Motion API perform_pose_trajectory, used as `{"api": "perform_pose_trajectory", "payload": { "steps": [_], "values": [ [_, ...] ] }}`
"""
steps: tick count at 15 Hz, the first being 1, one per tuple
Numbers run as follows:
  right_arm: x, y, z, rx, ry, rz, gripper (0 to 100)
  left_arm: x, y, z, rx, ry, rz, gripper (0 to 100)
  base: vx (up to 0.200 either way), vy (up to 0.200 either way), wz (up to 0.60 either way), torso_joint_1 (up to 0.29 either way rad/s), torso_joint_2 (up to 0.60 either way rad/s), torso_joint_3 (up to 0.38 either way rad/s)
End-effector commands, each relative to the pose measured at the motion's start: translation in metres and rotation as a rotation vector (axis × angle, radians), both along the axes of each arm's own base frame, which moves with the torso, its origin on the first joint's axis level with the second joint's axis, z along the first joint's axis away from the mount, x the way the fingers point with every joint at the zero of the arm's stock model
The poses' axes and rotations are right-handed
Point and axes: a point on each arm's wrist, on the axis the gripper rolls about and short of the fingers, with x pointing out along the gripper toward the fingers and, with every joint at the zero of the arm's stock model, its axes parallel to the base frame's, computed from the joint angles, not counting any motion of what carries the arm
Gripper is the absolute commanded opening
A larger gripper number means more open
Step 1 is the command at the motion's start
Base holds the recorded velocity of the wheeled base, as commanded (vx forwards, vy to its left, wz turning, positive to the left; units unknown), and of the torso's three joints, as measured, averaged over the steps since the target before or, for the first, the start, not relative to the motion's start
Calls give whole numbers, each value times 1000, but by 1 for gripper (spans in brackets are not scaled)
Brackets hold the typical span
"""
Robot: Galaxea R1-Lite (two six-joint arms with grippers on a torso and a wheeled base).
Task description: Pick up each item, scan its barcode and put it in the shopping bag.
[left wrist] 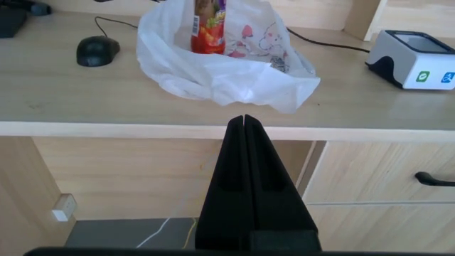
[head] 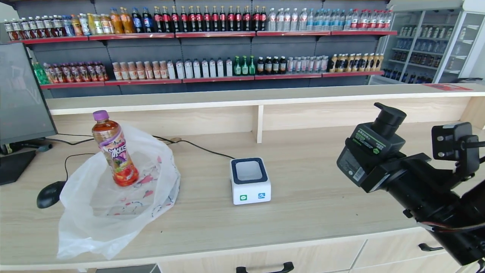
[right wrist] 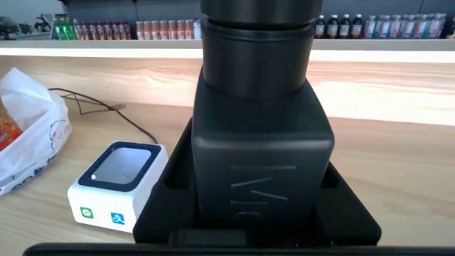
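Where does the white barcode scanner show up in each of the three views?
Head view: scanner on the counter, between the shopping bag and the black bottle.
Left wrist view: scanner on the counter, apart from the shopping bag.
Right wrist view: scanner between the shopping bag and the black bottle.
Shared landmark: the shopping bag.

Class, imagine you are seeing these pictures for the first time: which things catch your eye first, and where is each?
The right gripper is shut on a black square bottle with a round cap, held above the light wooden counter's right side. An amber drink bottle with a purple cap stands in the white plastic shopping bag on the counter's left. Between them sits a white box scanner with a dark-framed window.
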Motion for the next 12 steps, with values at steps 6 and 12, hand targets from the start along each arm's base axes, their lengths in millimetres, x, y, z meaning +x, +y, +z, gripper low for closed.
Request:
{"api": "perform_pose_trajectory", "payload": {
  "steps": [6,12],
  "values": [
    [-5,-2,6,9,-23,-1,0,0,0,0,-2,-1,0,0,0,200,0,1,2,4],
    [-4,-17,7,12,-30,-60,0,0,0,0,-1,-4,0,0,0,200,0,1,2,1]
  ]
}}
